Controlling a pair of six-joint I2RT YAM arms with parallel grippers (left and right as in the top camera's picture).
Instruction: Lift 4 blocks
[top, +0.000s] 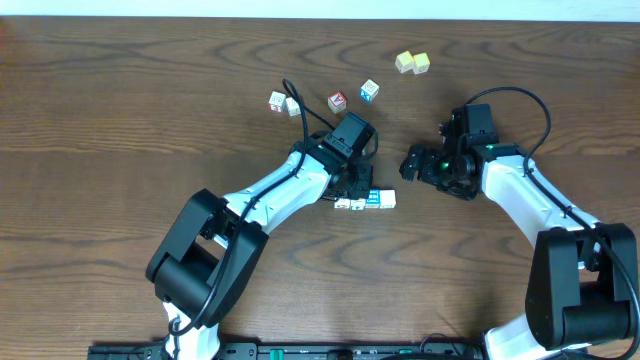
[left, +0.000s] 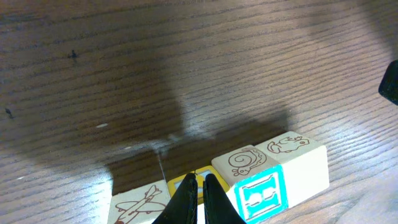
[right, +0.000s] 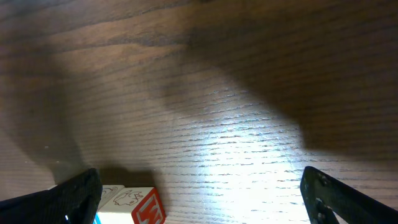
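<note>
Four blocks (top: 365, 201) in a touching row on tabletop (top: 120, 120), unlifted. Left end effector (left: 198, 186) pinched closed, empty, against row. Right end effector (top: 413, 166) spread wide, just beside. Next, likely: squeeze row endwise, raise level.

Overhead camera looks straight down on the wooden surface (top: 120, 80) from high enough to take in both arms, which come in from the bottom edge. Over to the left wrist view: right up close and low, angled forward and down past the left jaws, pressed together at the bottom edge, with the row of blocks (left: 249, 180) across the lower frame. That same row (top: 365, 201) sits mid-surface in the overhead shot. Right wrist view: just as close, tilted down at wood grain, the right jaws' tips spread into the two lower corners. A cube with a red side (right: 140, 205) peeks in bottom left; whether it's the row's end, can't tell.
</note>
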